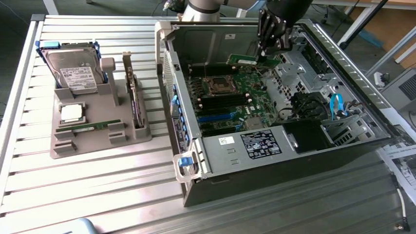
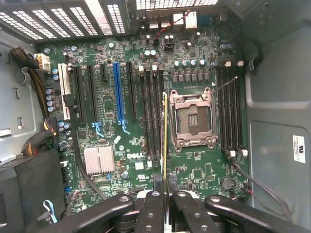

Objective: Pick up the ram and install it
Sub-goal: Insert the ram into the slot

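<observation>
My gripper [image 1: 264, 54] hangs inside the open computer case [image 1: 195, 165], above the far part of the motherboard [image 1: 244, 109]. It is shut on the ram [image 1: 248, 61], a narrow green stick that juts out from the fingers toward the exterior view's left. In the wrist view the ram [image 2: 165, 141] shows edge-on as a thin line running out from between the black fingers [image 2: 151, 213]. It hovers over the board between the black memory slots [image 2: 150, 116] and the empty processor socket [image 2: 193, 120].
A grey parts holder [image 1: 97, 141] at the exterior view's left carries a hard drive [image 1: 77, 73], a silver processor chip [image 1: 71, 113], a bracketed card [image 1: 133, 100] and another green stick [image 1: 87, 127]. Case walls, drive cages [image 1: 325, 122] and cables surround the board.
</observation>
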Motion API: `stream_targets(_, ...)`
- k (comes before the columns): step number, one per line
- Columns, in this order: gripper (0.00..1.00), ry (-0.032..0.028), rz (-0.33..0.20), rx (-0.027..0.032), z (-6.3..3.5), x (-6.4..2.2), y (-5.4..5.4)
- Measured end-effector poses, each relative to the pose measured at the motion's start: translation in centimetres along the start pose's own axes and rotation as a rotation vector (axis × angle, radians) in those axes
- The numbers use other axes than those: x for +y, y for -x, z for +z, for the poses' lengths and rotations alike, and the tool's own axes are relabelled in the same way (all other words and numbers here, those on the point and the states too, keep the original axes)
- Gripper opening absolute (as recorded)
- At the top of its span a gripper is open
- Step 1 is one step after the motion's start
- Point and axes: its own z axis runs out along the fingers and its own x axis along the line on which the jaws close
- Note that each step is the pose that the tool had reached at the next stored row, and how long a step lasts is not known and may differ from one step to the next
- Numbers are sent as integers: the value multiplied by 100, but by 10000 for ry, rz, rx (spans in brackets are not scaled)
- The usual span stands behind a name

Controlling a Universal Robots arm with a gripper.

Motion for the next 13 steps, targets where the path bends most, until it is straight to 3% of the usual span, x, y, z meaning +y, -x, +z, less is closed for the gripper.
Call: stream_targets(13,13,0,0,0,37,5,-2)
